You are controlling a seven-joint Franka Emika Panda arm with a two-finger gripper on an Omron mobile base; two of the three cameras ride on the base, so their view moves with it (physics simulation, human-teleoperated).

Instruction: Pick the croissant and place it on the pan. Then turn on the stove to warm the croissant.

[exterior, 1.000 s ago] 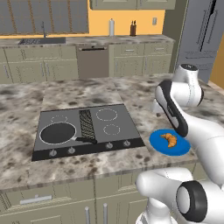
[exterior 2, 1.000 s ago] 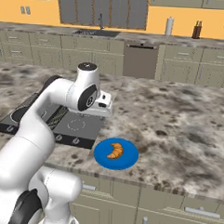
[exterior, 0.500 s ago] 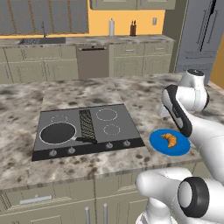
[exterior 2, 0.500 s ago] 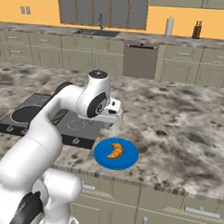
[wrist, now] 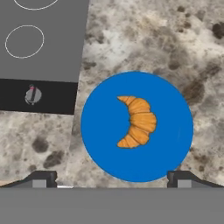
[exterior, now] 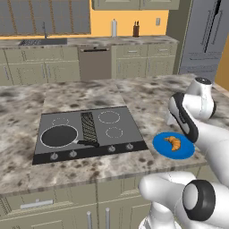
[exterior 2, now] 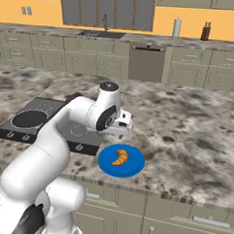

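The croissant (wrist: 136, 121) is a small golden-orange crescent lying in the middle of a flat blue plate (wrist: 100, 127). The plate rests on the granite counter just right of the stove (exterior: 125, 129). My gripper (wrist: 111, 179) hangs above the plate, pointing down at it. It is open, with its two dark fingertips (wrist: 41, 177) spread wider than the croissant and nothing between them. The black pan (exterior: 59, 136) sits on the stove's front left burner, handle pointing right. The croissant (exterior: 173, 142) and the pan (exterior 2: 29, 118) also show in the base views. My hand (exterior 2: 121, 125) hovers over the plate.
A row of small round knobs (exterior: 112, 149) runs along the stove's front edge, and one knob (wrist: 33, 95) shows left of the plate. Speckled counter (exterior 2: 186, 137) stretches to the right. Cabinets, a sink and a dishwasher line the far wall.
The arm has swung rightward from over the stove's right side to above the blue plate. The gripper has stayed open. The croissant, the plate and the pan have not moved.
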